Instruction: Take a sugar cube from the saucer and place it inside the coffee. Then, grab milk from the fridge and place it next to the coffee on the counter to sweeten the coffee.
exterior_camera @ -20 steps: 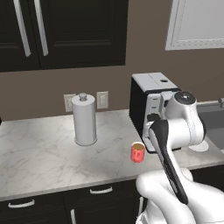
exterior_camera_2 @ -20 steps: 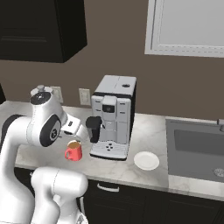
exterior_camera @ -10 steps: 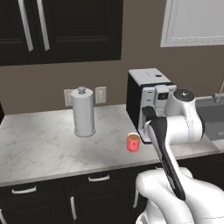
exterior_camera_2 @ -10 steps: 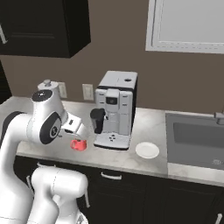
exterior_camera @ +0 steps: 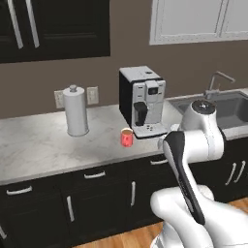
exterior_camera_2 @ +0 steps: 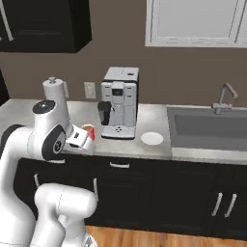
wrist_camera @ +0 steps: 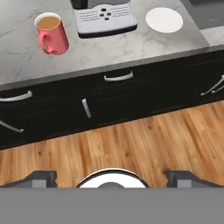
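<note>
Veined marble counter (wrist_camera: 131,48), smooth (faintly glossy), over matt black cabinets (wrist_camera: 144,89) with metal handles and a wood-plank floor (wrist_camera: 131,140).

Open marble in front, machine at the back

The counter (exterior_camera: 38,150) lies bare left of the coffee (exterior_camera: 126,137); the coffee machine (exterior_camera: 142,100) stands just right, the paper-towel holder (exterior_camera: 76,110) far left.

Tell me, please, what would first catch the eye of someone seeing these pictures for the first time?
Most likely the red mug of coffee, the one spot of colour on the pale marble counter, just left of the black-and-silver coffee machine. Next comes the robot's bulky white arm in the foreground, set back from the black cabinets. The white saucer lies right of the machine, before the sink, and looks bare.
</note>
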You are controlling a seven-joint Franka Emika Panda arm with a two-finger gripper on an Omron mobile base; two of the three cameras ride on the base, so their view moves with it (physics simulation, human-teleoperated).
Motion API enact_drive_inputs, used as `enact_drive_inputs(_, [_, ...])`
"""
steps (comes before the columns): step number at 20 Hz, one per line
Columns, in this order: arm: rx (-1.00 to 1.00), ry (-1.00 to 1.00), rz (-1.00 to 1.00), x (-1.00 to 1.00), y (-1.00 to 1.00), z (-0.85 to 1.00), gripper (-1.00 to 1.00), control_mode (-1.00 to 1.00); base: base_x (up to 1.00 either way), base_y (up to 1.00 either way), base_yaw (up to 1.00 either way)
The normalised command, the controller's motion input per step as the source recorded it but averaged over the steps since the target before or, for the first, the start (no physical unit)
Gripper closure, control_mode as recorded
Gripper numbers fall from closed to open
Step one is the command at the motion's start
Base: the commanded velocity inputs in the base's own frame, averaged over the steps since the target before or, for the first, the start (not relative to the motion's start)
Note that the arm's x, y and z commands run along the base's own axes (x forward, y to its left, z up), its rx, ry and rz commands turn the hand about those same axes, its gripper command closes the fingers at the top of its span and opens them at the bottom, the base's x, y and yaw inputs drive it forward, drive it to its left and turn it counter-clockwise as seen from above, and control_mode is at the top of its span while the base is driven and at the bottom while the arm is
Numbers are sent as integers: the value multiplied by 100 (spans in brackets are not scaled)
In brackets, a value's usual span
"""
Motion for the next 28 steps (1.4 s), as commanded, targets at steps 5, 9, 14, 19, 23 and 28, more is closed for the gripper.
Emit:
enact_drive_inputs(5, [0,0,0,0,0,0,-100,100,-1,-14,-57])
enact_drive_inputs(9, [0,0,0,0,0,0,-100,100,0,-4,-67])
enact_drive_inputs(14, [0,0,0,0,0,0,-100,100,0,0,-73])
enact_drive_inputs(19, [0,0,0,0,0,0,-100,100,0,0,-74])
enact_drive_inputs(23, [0,0,0,0,0,0,-100,100,0,0,-73])
enact_drive_inputs(28, [0,0,0,0,0,0,-100,100,0,0,-73])
